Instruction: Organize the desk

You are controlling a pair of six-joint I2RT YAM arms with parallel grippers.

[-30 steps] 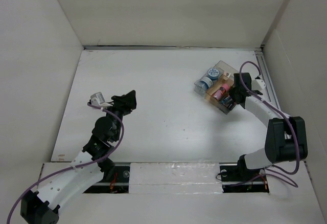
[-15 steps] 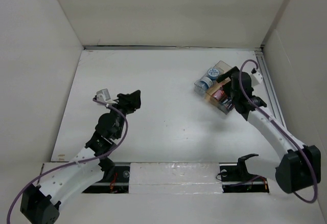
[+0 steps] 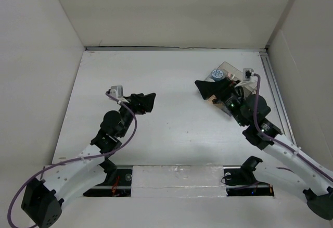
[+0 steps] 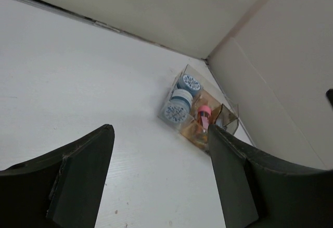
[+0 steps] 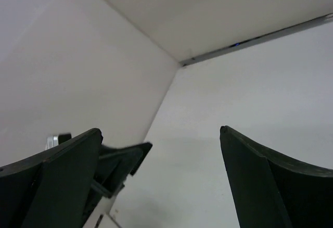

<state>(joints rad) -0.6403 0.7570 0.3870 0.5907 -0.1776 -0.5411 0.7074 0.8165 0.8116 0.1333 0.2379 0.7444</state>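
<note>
The right claw [image 5: 159,131], clenched at the clear box [image 3: 230,69] a second ago, now gapes empty above it — an item likely filed. The box sits at two o'clock on the tabletop [image 3: 171,82]; the left claw [image 4: 160,129], released, hovers toward nine.

white links [image 3: 73,178], black joints [image 3: 111,119], looping purple cables [image 3: 136,125] and dark wedge-shaped tool fingers [image 4: 78,181] on both arms.

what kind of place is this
Probably a robot lab test cell, not a real office: a white desk walled by plain panels, a left arm and right arm bolted at its near edge, and a clear box of small items.
</note>
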